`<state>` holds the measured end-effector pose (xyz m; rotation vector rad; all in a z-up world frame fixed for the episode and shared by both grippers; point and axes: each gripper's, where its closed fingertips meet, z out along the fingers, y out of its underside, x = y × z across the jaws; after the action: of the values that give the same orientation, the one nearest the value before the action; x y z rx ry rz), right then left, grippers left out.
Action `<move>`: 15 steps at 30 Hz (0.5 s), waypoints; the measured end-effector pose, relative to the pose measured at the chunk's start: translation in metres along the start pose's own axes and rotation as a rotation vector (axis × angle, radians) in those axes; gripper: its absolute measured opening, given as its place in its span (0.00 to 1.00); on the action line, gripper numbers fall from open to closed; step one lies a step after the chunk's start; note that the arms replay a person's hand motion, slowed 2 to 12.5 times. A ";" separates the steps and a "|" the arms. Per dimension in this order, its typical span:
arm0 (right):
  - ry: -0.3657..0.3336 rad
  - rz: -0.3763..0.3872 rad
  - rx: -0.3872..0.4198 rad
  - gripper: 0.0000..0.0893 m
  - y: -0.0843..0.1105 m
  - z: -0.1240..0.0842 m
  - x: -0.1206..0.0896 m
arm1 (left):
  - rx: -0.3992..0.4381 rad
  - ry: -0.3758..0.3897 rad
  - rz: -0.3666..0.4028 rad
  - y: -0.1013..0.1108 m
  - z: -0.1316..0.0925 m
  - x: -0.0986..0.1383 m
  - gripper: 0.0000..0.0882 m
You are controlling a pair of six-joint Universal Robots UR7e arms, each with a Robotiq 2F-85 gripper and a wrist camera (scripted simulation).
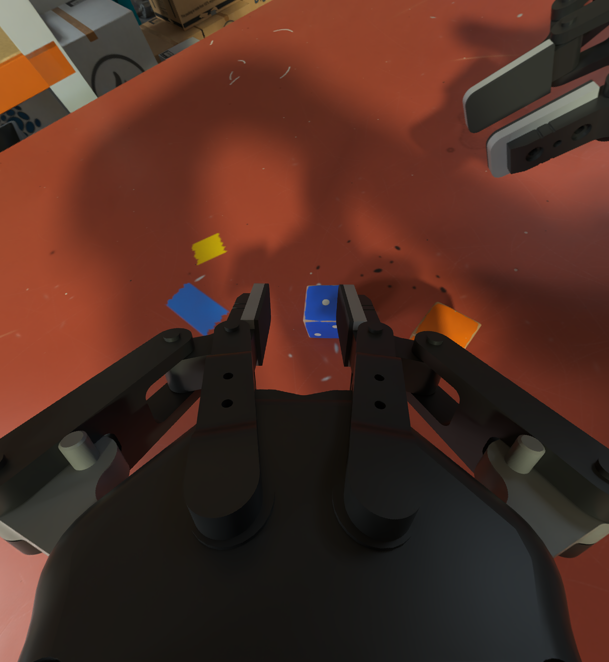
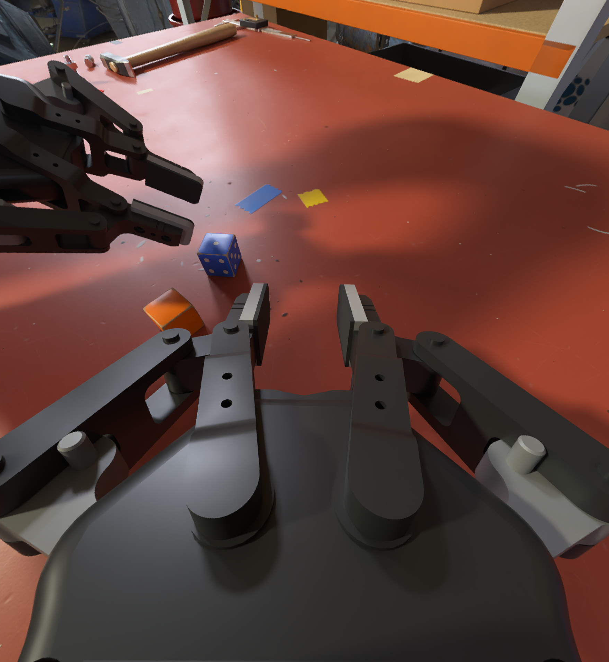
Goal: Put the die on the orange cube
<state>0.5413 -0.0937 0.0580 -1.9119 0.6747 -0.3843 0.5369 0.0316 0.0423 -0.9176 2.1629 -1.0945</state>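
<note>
The die point(image 2: 220, 255), a blue cube with white dots and slightly rounded edges, sits on the matte red table point(image 2: 439, 286) near its middle, well away from every edge. The orange cube point(image 2: 172, 312), smooth with pale worn edges, lies just beside it, not touching. The left gripper point(image 1: 305, 315) hangs above the die with fingers spread, holding nothing. The right gripper point(image 2: 303, 315) is spread too and empty. Flat blue tape point(image 2: 258, 198) and yellow tape point(image 2: 312, 197) lie further on; a wooden-handled hammer point(image 2: 168, 48) lies at the far edge.
</note>
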 end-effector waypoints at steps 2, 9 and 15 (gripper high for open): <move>-0.002 0.003 0.001 0.39 0.000 0.000 0.000 | -0.001 0.015 0.003 0.001 0.001 0.003 0.39; -0.013 0.018 -0.004 0.39 0.001 0.001 -0.001 | -0.044 0.031 0.032 0.008 0.007 0.010 0.41; -0.015 0.019 -0.006 0.39 0.002 0.001 -0.001 | -0.057 0.025 0.052 0.009 0.007 0.011 0.43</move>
<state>0.5409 -0.0930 0.0556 -1.9110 0.6846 -0.3564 0.5325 0.0237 0.0290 -0.8715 2.2361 -1.0298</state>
